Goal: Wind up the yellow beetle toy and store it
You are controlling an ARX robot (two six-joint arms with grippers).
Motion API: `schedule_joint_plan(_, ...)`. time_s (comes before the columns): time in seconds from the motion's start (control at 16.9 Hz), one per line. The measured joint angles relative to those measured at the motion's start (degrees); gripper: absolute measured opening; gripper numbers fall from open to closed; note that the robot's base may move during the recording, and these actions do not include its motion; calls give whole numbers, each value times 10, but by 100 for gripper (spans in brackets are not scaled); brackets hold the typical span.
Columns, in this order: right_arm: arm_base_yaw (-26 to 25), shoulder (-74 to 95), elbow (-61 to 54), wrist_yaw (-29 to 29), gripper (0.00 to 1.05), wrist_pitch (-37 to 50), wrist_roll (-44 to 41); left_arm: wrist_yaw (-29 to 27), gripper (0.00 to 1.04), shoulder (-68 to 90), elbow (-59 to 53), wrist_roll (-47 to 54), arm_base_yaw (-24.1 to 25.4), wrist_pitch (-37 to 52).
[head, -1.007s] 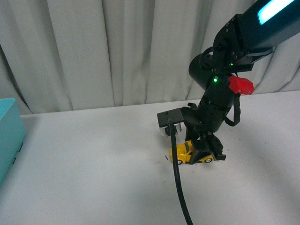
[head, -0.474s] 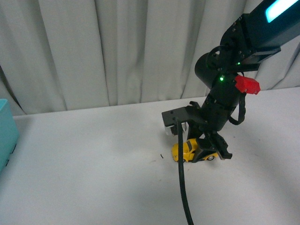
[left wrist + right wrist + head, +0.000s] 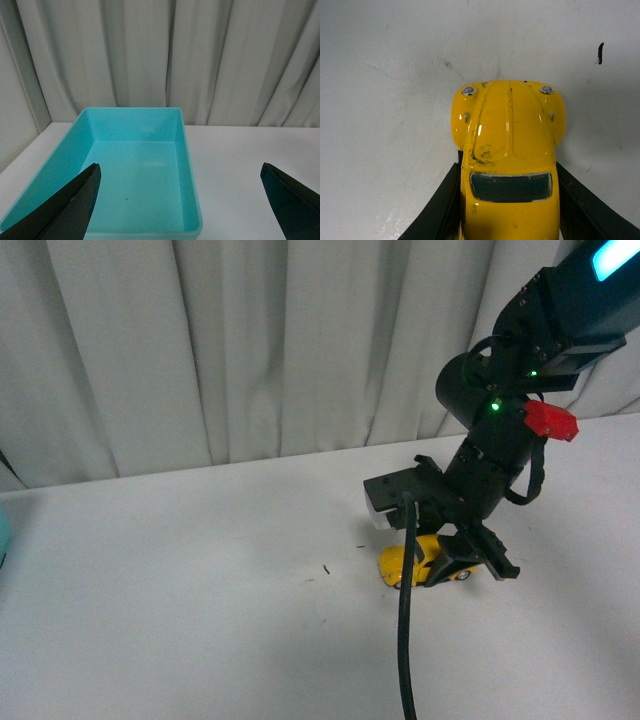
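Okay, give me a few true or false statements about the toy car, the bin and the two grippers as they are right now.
The yellow beetle toy sits between the fingers of the right gripper. True.
The teal bin holds the toy. False: no toy lies in it.
The left gripper is open. True.
The toy's hood is spotless. False: dark scuffs mark it.
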Motion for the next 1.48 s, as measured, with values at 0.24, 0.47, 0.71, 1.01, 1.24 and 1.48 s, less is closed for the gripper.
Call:
schedule_joint_plan(0.24,-27,-10,-20,-5,43,-1,-31,0,98,0,0,0,0,0)
schedule_joint_plan(0.47,-56,-23,-43,-5,43,-1,-59,0,98,0,0,0,0,0)
schedule_joint_plan(0.71,-81,-35,-63,-2,43,-7,-85,0,98,0,0,0,0,0)
schedule_joint_plan(1.01,-109,-45,-80,7,43,-12,-105,0,98,0,0,0,0,0)
schedule_joint_plan(1.24,-110,-47,-82,8,43,-13,-113,0,98,0,0,0,0,0)
schedule_joint_plan(1.48,-107,-45,-78,13,75,-23,-116,0,98,0,0,0,0,0)
